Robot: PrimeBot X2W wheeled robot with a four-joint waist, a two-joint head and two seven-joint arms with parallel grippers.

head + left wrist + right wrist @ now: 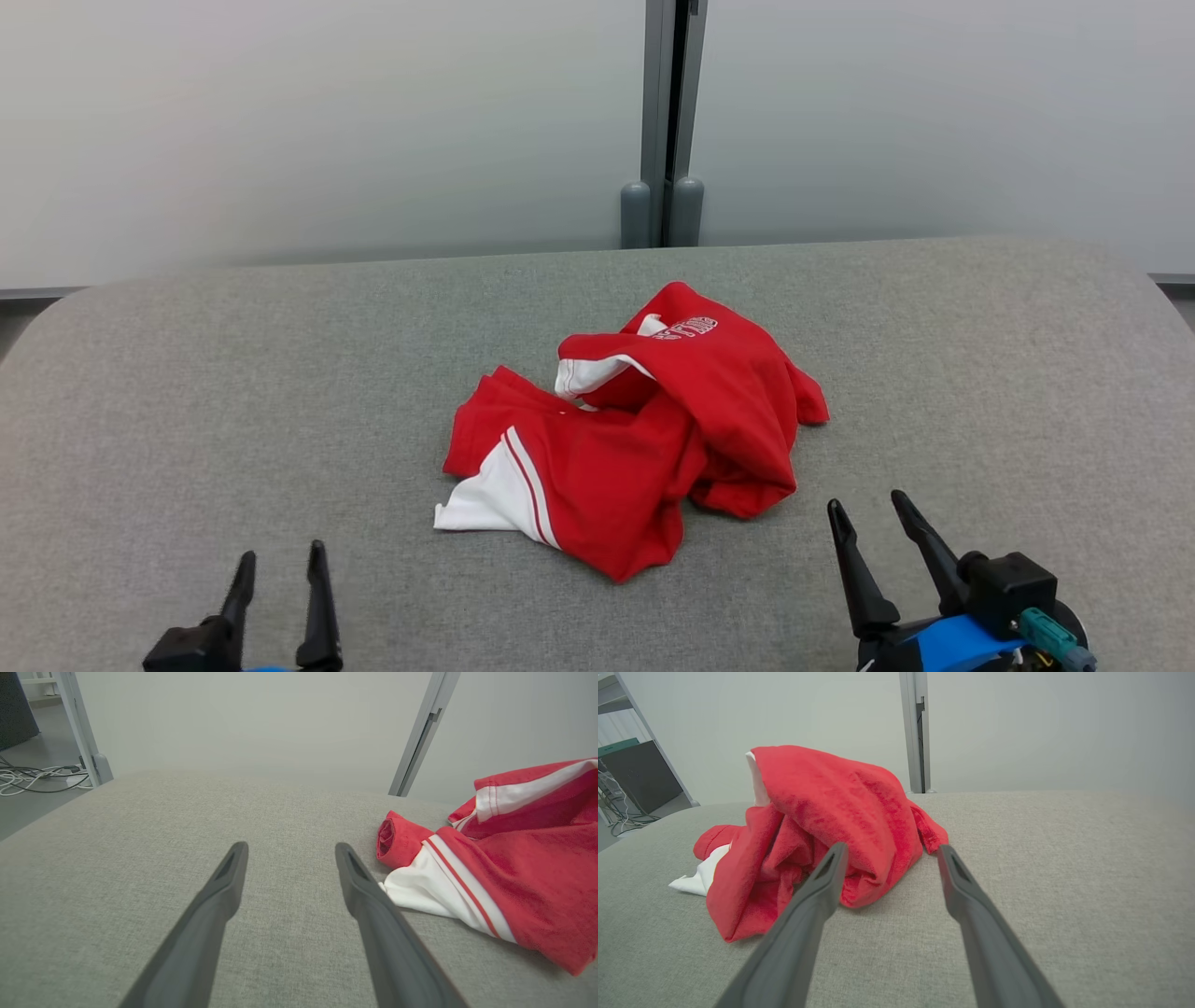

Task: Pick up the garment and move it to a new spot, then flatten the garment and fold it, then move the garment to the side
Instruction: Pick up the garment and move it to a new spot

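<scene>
One red-and-white garment lies ahead of the fingers, which number four, in two pairs. One grey worktop. Two posts stand beyond.

Support: grey fabric-covered surface with a fine woven texture. It is broad, and both far corners are rounded.

One item lies directly on it: a red garment, crumpled in a loose heap near the middle.
- A white panel with thin red stripes lies flat on the fabric at the heap's near-left edge.
- In the left wrist view, a rolled red edge rests on the surface, touching that panel.
- The far part folds over the rest. It carries white lettering, too small to read.
- In the right wrist view the heap stands up as a mound, with its lower folds spread onto the surface.
</scene>
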